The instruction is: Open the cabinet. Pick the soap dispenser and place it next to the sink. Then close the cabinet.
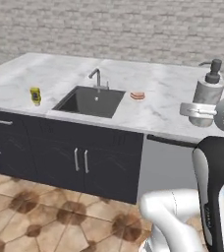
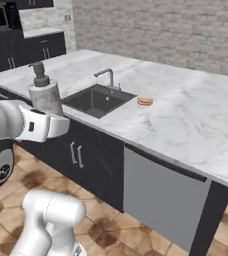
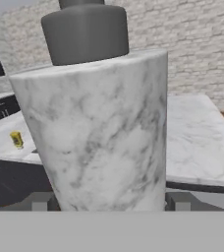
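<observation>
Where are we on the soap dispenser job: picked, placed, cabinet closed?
Picked: the light-grey stone-look soap dispenser with its dark pump head is upright in the gripper, carried in the air rather than resting on the white marble counter. Not placed yet: it is not beside the black inset sink. Left: set it down next to the sink, then close the cabinet, whose state cannot be judged here.

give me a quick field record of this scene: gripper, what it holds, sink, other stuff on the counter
gripper: gripper closed around the soap dispenser's body, held in the air
soap dispenser: soap dispenser upright, dark pump head on top
sink: sink black inset basin, faucet at its back rim, nothing visible inside
counter: counter white marble
yellow jar: yellow jar on the counter, left of the sink
small round item: small round item on the counter, right of the sink
</observation>
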Controlling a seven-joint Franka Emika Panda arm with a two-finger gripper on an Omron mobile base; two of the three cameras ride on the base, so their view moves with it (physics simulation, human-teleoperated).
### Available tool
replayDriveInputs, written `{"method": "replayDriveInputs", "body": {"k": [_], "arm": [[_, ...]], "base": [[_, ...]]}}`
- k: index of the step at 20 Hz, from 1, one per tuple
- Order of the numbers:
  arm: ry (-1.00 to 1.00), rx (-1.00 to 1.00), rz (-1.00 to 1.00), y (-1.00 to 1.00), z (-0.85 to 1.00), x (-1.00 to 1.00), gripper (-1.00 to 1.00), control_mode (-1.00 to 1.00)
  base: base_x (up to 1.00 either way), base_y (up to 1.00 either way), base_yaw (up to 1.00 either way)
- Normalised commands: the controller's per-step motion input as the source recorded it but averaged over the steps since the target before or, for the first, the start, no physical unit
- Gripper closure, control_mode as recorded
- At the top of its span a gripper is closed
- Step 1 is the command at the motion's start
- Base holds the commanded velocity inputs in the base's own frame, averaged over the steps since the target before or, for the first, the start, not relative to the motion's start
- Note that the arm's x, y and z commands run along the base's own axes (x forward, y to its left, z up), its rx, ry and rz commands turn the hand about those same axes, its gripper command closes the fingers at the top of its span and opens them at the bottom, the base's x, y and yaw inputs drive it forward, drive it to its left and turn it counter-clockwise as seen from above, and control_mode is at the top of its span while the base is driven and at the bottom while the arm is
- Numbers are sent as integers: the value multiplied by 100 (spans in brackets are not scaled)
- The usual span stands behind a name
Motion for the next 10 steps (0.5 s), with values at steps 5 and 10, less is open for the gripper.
{"method": "replayDriveInputs", "body": {"k": [5, 10], "arm": [[0, 0, 0, 0, 0, 0, 100, 100], [0, 0, 0, 0, 0, 0, 100, 100]], "base": [[88, 4, -6], [80, 35, -15]]}}
